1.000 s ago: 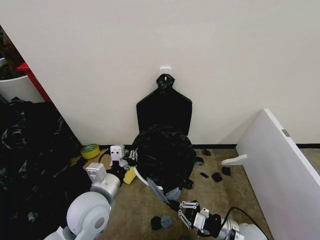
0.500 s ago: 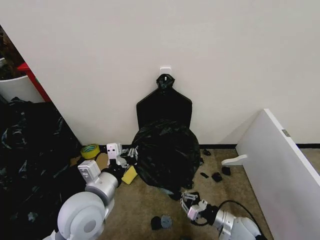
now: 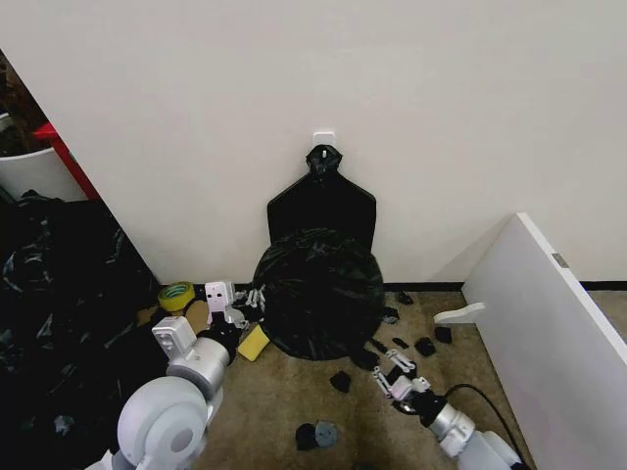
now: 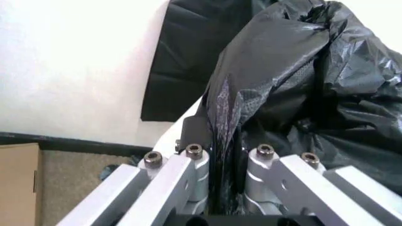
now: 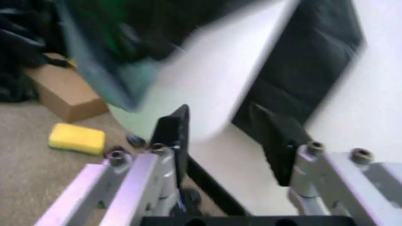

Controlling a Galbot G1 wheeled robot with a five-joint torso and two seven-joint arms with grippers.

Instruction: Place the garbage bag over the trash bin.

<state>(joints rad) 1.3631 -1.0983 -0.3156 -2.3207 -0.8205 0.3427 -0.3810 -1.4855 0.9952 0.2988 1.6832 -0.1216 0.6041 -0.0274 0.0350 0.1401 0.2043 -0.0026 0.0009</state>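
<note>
The garbage bag, glossy wrinkled black plastic, is draped over the trash bin against the wall and covers it in the head view. My left gripper is at the bag's left edge, and in the left wrist view that gripper is shut on a fold of the bag. A sliver of the white bin shows beside the fold. My right gripper is low by the bag's right lower side. The right wrist view shows it open, facing the bin's white wall, with nothing between its pads.
A flat black bundle hangs on the wall behind the bin. A yellow sponge, a tape roll and a cardboard box lie to the left. Black scraps dot the carpet. A white board leans at right; black plastic fills the left.
The bag has come down over the bin, and the white rim seen below it a second ago is now covered. My right gripper let go of the bag's edge and moved forward and right.
</note>
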